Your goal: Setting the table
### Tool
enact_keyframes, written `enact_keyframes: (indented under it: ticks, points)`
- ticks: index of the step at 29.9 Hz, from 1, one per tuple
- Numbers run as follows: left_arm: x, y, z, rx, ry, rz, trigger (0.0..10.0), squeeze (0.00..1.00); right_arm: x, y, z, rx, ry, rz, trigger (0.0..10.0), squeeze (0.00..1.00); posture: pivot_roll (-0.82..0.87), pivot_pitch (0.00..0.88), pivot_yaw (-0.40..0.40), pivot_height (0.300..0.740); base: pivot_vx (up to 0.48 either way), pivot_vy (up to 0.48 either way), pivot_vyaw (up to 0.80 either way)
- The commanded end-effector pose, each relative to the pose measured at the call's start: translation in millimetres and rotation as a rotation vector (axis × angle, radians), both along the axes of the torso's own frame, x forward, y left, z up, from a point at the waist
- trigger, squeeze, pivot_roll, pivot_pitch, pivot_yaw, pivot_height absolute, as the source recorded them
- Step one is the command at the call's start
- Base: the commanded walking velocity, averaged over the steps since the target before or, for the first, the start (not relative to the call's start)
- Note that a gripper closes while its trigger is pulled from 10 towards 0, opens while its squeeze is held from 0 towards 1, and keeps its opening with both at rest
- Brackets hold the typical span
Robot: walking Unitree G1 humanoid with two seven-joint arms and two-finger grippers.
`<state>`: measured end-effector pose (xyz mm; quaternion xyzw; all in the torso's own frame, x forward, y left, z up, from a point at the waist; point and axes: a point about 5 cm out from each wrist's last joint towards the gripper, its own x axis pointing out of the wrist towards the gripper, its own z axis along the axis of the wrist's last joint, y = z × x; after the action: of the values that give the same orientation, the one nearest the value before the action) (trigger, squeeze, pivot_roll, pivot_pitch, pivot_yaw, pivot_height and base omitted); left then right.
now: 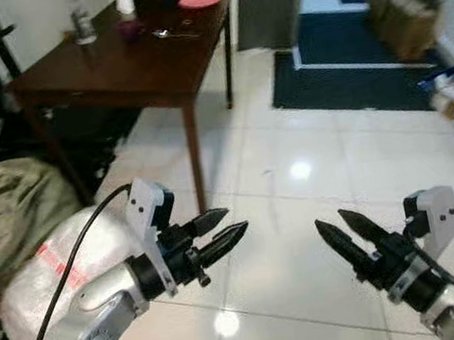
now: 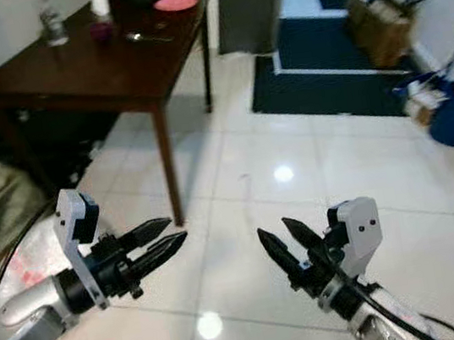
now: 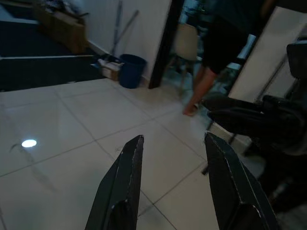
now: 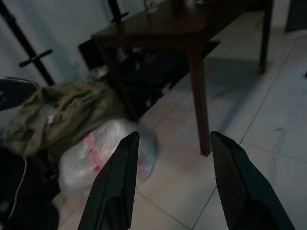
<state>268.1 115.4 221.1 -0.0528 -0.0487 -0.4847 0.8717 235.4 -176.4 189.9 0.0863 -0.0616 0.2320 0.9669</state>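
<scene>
Both the left claw [image 1: 223,230] and right claw [image 1: 339,233] hover empty with fingers parted over the tiled floor [image 1: 314,182], well short of the dark bench [image 1: 135,68] carrying a pink plate [image 1: 199,0]

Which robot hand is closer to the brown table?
The left. The left gripper hovers over the floor just in front of the brown table's near leg, while the right gripper is farther out over the open white tiles.
</scene>
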Motion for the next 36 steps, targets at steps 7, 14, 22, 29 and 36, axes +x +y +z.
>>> enact_keyframes:
  ticks: [7,14,22,29,36]
  points:
    - [-0.7,0.2,-3.4,-0.001,0.009,0.006,10.0,0.00,-0.4,0.4,-5.2,-0.003,0.024,0.005,10.0,0.00,0.02,0.117,0.064,0.740,0.000,0.000,-0.75]
    - [-0.2,0.4,-3.6,-0.002,0.008,0.006,10.0,0.00,0.2,0.8,-5.1,-0.003,0.022,0.009,10.0,0.00,0.02,0.112,0.064,0.740,0.000,0.000,-0.75]
    - [2.6,1.3,-3.9,-0.006,-0.003,0.040,10.0,0.00,1.6,2.2,-5.8,-0.008,0.020,0.011,10.0,0.00,0.02,0.111,0.064,0.740,0.031,0.000,-0.74]
    - [8.9,1.3,-6.3,0.002,-0.021,0.122,10.0,0.00,8.9,19.7,-12.7,-0.012,0.033,0.048,10.0,0.00,0.03,0.110,0.057,0.740,0.464,0.000,0.00]
    - [8.3,1.3,-5.8,-0.005,-0.024,0.120,10.0,0.00,14.6,22.5,-12.8,-0.001,0.029,0.052,10.0,0.00,0.04,0.111,0.055,0.740,0.480,0.000,0.00]
